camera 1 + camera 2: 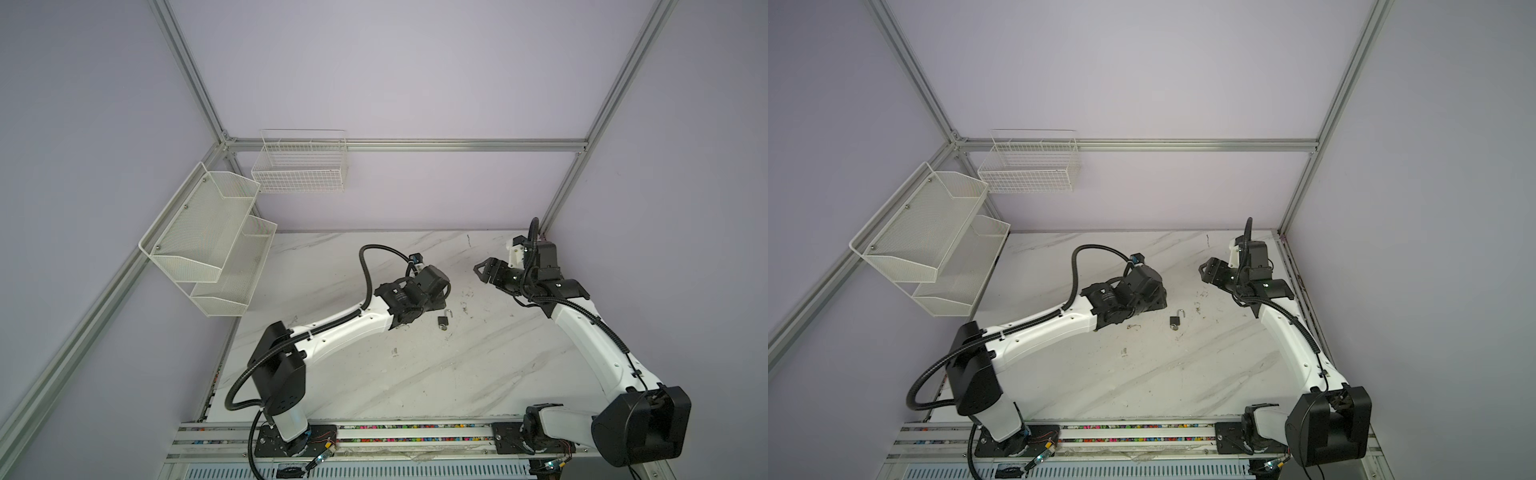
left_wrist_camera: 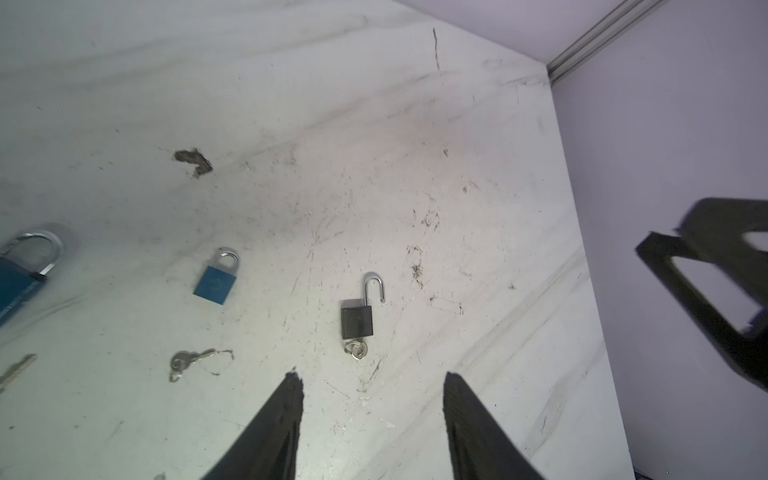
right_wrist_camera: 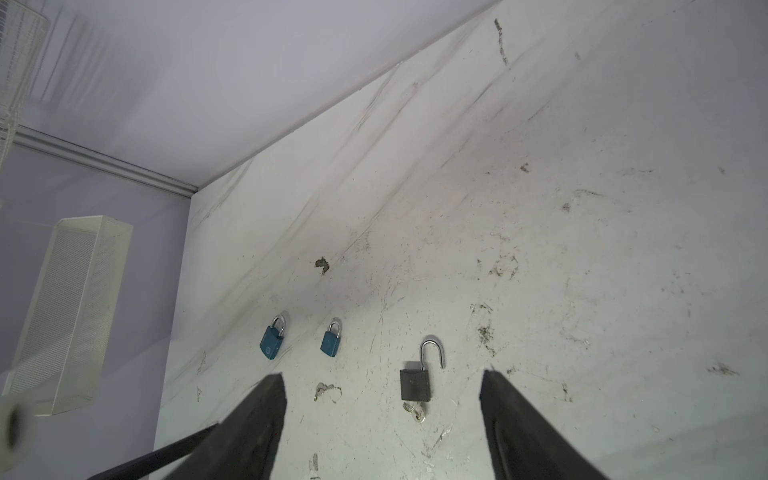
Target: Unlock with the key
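1. Left gripper point(image 2: 372, 376) fingers sit closest in the left wrist view. They are spread, with nothing between them, and point at the key end of the black padlock point(image 2: 356, 322) just ahead.
2. Table point(image 1: 415, 374): marble top with a big bare stretch toward the front rail, so both arms have room to back off. The far and right sides are closed by walls.
3. Mesh shelf point(image 1: 208, 241) and wire basket point(image 1: 299, 166) hang on the walls at the left, well apart from the work and no obstacle.
4. Right gripper point(image 1: 484, 270): jaws wide, empty, raised near the right wall. It is on the move, not parked.
5. Black padlock lies flat mid-table between the arms, far from every edge. One shackle point(image 2: 374, 286) leg is free, so I judge it unlocked.
6. Two blue padlocks point(image 3: 331, 344), shackles closed, lie to one side of the black one. A sideways sweep could knock them.
7. Key point(image 2: 356, 349) sits in the black padlock's base, facing the left gripper. A loose key point(image 2: 185, 361) lies near the blue ones.
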`<move>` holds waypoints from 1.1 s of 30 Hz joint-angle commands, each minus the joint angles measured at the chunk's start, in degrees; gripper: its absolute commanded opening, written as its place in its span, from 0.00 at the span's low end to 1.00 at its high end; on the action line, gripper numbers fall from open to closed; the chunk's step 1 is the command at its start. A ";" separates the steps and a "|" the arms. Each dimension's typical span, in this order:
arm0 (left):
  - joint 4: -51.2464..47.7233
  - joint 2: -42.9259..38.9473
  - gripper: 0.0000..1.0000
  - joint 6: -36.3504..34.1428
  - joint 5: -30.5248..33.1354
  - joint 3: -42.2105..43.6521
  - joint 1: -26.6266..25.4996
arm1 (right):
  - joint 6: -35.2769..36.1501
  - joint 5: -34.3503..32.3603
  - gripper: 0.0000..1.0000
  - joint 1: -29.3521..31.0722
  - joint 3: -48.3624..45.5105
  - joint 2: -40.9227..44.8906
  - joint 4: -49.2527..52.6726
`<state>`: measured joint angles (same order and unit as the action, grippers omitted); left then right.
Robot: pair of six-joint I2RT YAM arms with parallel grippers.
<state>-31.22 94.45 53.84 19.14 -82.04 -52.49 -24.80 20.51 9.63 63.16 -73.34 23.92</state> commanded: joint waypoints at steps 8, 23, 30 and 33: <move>4.24 -18.68 0.61 -8.95 2.06 17.97 8.51 | -2.52 -7.79 0.76 18.72 3.39 -11.87 -3.54; 4.14 -30.19 0.62 -14.54 -4.56 28.98 19.73 | -17.25 -17.40 0.65 38.66 2.72 -24.38 -10.20; 4.53 -31.46 0.62 -14.03 -5.34 31.40 21.56 | -20.50 -20.65 0.52 40.91 6.02 -29.58 -8.38; 4.60 -31.70 0.62 -13.68 -5.27 31.94 21.90 | -21.59 -20.66 0.46 40.99 6.10 -30.81 -9.32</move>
<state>-28.67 64.14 40.86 14.50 -52.29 -31.14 -43.46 2.26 50.22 68.03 -103.44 14.74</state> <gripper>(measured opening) 0.616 0.479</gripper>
